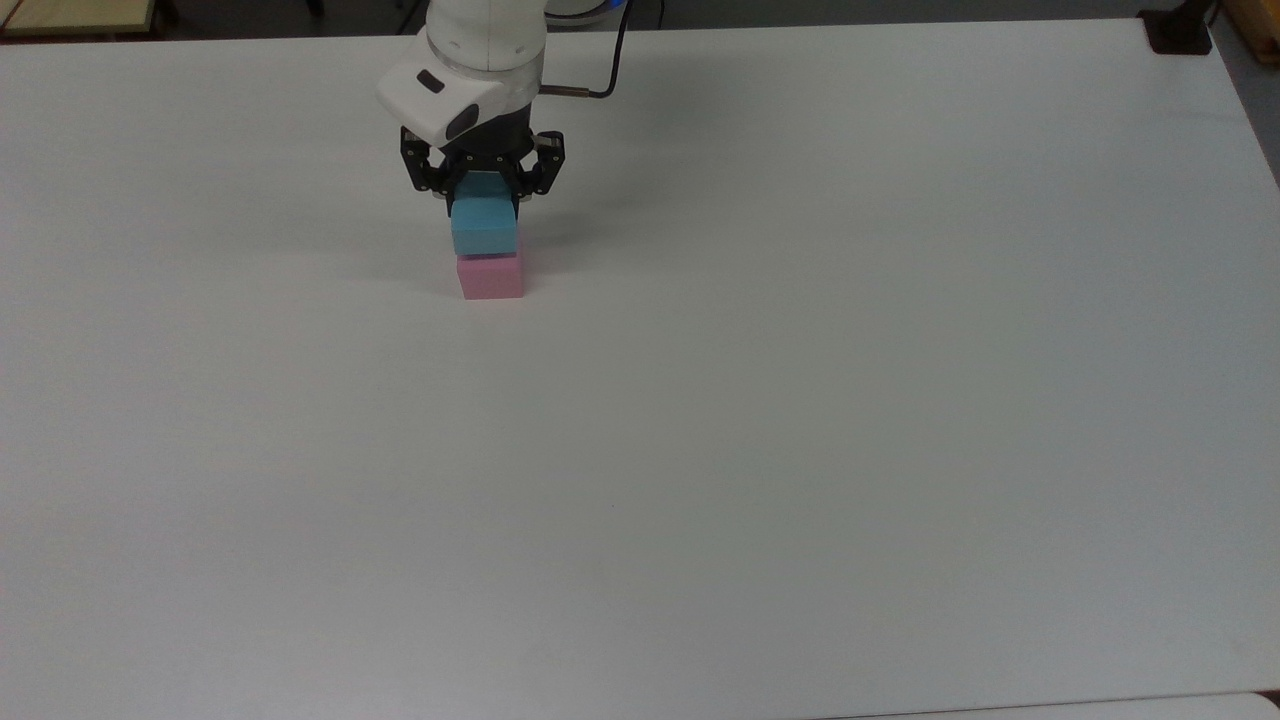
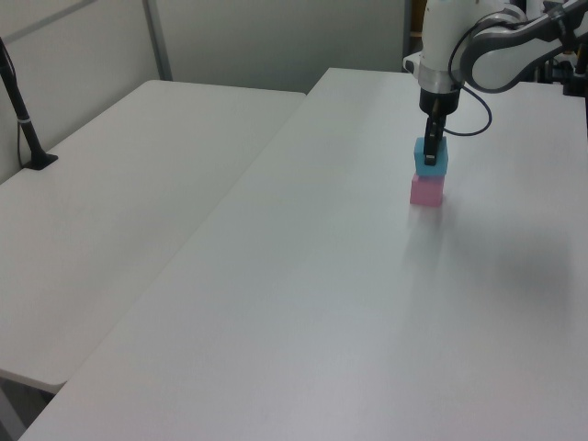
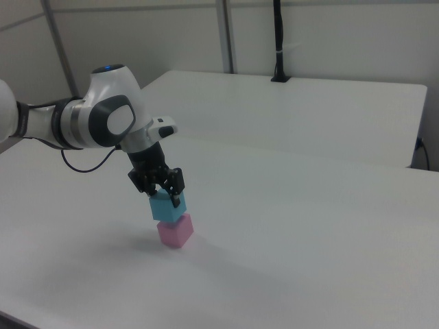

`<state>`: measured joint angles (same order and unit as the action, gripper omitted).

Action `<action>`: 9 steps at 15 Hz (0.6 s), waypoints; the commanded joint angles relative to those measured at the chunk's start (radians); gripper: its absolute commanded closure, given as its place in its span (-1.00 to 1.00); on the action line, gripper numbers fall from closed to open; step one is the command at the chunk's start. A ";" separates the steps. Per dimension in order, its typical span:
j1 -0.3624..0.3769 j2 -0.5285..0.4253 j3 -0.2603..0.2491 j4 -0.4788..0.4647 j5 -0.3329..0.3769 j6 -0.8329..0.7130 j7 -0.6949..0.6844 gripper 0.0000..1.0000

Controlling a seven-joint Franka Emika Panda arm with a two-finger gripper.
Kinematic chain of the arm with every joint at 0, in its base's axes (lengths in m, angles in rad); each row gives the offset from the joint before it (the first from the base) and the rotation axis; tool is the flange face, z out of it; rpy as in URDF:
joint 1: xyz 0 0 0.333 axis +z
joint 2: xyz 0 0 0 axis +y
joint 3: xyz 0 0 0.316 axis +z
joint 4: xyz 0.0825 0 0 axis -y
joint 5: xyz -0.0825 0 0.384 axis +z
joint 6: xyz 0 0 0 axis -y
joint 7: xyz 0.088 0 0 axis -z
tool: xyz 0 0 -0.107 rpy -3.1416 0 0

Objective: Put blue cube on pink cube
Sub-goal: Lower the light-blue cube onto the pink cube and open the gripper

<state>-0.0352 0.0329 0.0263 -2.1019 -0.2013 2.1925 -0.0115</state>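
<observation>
The light blue cube (image 1: 485,237) stands directly over the pale pink cube (image 1: 490,280) on the white table (image 1: 760,420). Its underside meets the pink cube's top, and it is set slightly toward the far side. My gripper (image 1: 485,208) comes straight down from above and is shut on the blue cube, a black finger on each side of its upper half. In the left view the blue cube (image 2: 439,163) is a little right of the pink cube (image 2: 426,191), under the gripper (image 2: 430,158). In the right view the gripper (image 3: 167,197) holds the blue cube (image 3: 167,209) on the pink cube (image 3: 175,232).
A black cable (image 1: 615,70) loops off the wrist. A black clamp (image 1: 1180,30) sits at the table's far right corner in the top view. A second white table (image 2: 119,202) adjoins, with a black post (image 2: 28,129) on it.
</observation>
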 commanded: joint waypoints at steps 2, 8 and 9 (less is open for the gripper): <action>0.011 -0.033 -0.003 -0.027 -0.013 -0.019 -0.005 0.23; 0.012 -0.028 -0.003 -0.021 -0.013 -0.023 0.030 -0.66; 0.012 -0.028 -0.003 -0.021 -0.013 -0.023 0.033 -0.71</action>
<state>-0.0344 0.0329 0.0268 -2.1042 -0.2016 2.1920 -0.0087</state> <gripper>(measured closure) 0.326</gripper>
